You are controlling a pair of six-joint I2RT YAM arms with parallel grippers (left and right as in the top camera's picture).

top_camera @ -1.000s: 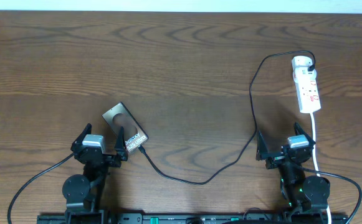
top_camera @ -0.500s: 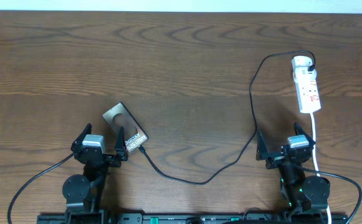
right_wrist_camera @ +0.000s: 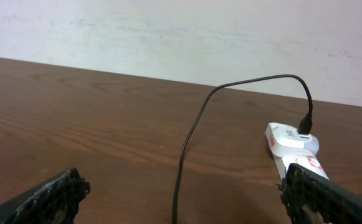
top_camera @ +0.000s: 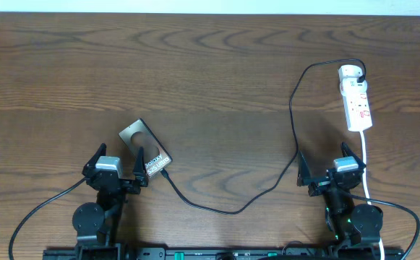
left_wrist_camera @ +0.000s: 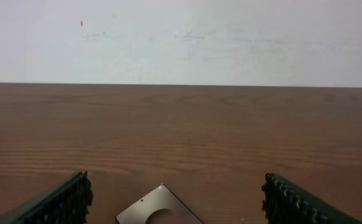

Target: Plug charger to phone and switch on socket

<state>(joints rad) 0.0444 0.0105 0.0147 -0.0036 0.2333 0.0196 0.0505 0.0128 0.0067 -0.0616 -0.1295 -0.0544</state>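
Overhead: phone (top_camera: 145, 148) laid diagonally, upper-left to lower-right, just above spread left gripper (top_camera: 116, 156); charger tip (top_camera: 165, 173) at its lower end; right gripper (top_camera: 324, 159) spread, well apart.

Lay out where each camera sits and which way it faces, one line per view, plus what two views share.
Overhead: above the table, looking straight down; shows left pincer, right pincer, both open, phone, charger, socket.
Left wrist: low, facing the far wall; its own fingers frame the phone's corner.
Right wrist: low, facing the wall; own fingers frame socket and charger.
Shared: overhead and left wrist both show the phone.
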